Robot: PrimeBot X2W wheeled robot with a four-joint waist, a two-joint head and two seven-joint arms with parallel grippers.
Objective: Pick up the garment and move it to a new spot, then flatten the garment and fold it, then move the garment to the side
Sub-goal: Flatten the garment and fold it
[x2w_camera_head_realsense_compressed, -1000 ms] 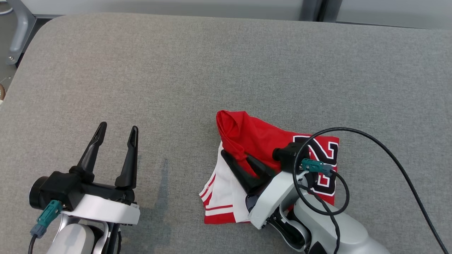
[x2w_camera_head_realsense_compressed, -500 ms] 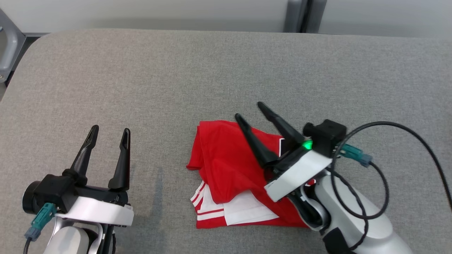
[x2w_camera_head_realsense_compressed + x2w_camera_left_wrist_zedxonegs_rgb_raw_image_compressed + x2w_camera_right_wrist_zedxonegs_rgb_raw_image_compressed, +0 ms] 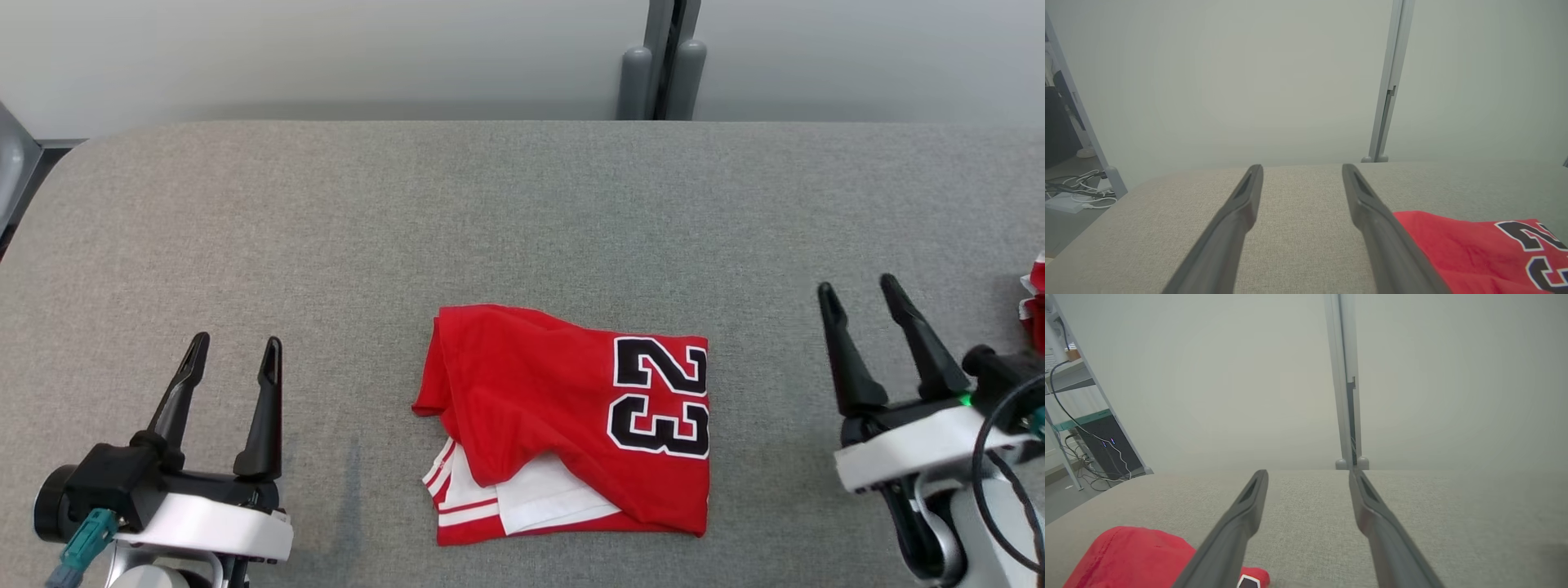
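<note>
The garment (image 3: pixel 563 425), a red T-shirt with a black "23" and white striped sleeves peeking out at its lower left, lies folded in a rough square on the grey table (image 3: pixel 490 204). It also shows at the lower right of the left wrist view (image 3: pixel 1474 253) and the lower left of the right wrist view (image 3: pixel 1131 555). My left gripper (image 3: pixel 235 349) stands open at the lower left, well clear of the garment. My right gripper (image 3: pixel 857 292) is open at the lower right, off the garment's right edge, with nothing between its fingers.
A bit of another red and white cloth (image 3: pixel 1033 306) shows at the right edge. A pale wall with a grey post (image 3: pixel 663 61) stands behind the table. Cables and equipment (image 3: pixel 1094 453) lie on the floor past the table's left end.
My right gripper let go of the garment, opened and drew back to the right. The garment now lies folded with the "23" on top. The head camera tilted up.
</note>
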